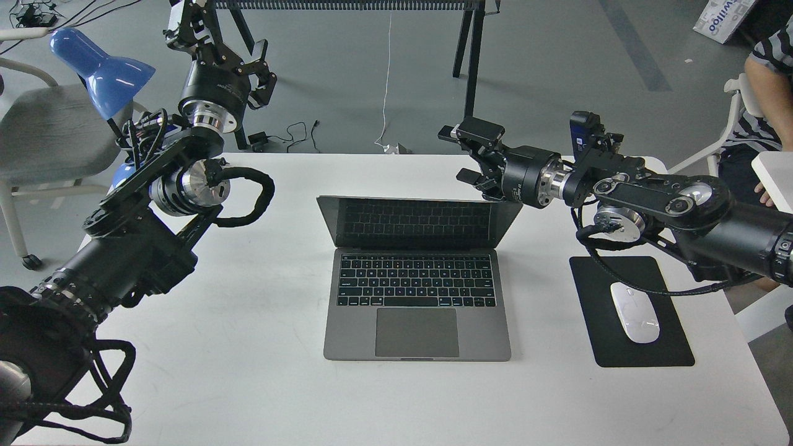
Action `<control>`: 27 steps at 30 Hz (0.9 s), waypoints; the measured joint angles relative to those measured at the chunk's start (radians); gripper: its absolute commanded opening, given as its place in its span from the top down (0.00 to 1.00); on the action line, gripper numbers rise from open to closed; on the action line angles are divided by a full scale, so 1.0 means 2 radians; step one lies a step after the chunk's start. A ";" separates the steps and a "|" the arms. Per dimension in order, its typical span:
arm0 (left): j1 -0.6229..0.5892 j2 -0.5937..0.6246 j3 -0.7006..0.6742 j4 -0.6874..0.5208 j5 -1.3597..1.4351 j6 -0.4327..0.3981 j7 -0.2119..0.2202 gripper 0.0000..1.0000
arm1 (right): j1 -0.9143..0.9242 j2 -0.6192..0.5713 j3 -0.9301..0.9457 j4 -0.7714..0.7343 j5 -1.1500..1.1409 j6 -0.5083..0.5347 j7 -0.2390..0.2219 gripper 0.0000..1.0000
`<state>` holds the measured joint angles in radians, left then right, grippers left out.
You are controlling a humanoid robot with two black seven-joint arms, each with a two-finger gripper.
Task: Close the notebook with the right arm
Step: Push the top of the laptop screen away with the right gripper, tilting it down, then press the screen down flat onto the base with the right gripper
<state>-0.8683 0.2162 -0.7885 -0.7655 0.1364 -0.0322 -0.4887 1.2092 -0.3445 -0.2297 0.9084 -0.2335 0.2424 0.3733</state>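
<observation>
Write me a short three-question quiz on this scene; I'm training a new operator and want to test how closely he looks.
1. True or false: the laptop is already shut.
2. Which gripper is nearer the laptop's screen: (A) left gripper or (B) right gripper?
3. Fill in: the white mouse lies on a black ____.

Key:
1. False. The lid stands open, with screen and keys showing.
2. B. It sits by the screen's upper right corner, jaws apart; the left one is raised off to the far left.
3. Pad, to the right of the laptop on the table.
</observation>
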 measured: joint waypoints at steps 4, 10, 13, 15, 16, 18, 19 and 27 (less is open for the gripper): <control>0.000 0.000 0.000 0.000 0.000 0.000 0.000 0.00 | -0.005 -0.006 -0.001 0.024 -0.015 0.000 0.000 0.00; 0.000 0.000 0.000 0.000 0.000 0.000 0.000 0.00 | -0.009 -0.004 -0.024 0.039 -0.037 -0.001 0.000 0.00; 0.000 0.000 0.000 0.000 0.000 0.000 0.000 0.00 | -0.010 -0.003 -0.034 0.044 -0.038 -0.002 0.000 0.00; 0.000 0.000 0.000 0.000 0.000 0.000 0.000 0.00 | -0.012 -0.002 -0.035 0.048 -0.039 -0.003 0.000 0.00; 0.000 0.000 0.000 0.000 0.000 0.000 0.000 0.00 | -0.014 -0.001 -0.036 0.050 -0.039 -0.003 0.000 0.00; 0.000 0.000 0.000 0.000 0.000 0.000 0.000 0.00 | -0.019 0.000 -0.037 0.053 -0.039 -0.003 0.000 0.00; 0.000 0.000 0.000 0.000 0.000 0.000 0.000 0.00 | -0.020 0.000 -0.037 0.054 -0.040 -0.003 0.000 0.00; 0.000 0.000 0.000 0.000 0.000 0.000 0.000 0.00 | -0.043 0.006 -0.037 0.067 -0.063 -0.005 -0.001 0.00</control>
<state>-0.8683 0.2163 -0.7885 -0.7655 0.1365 -0.0322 -0.4887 1.1224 -0.3329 -0.3042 1.0432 -0.3595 0.2321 0.3723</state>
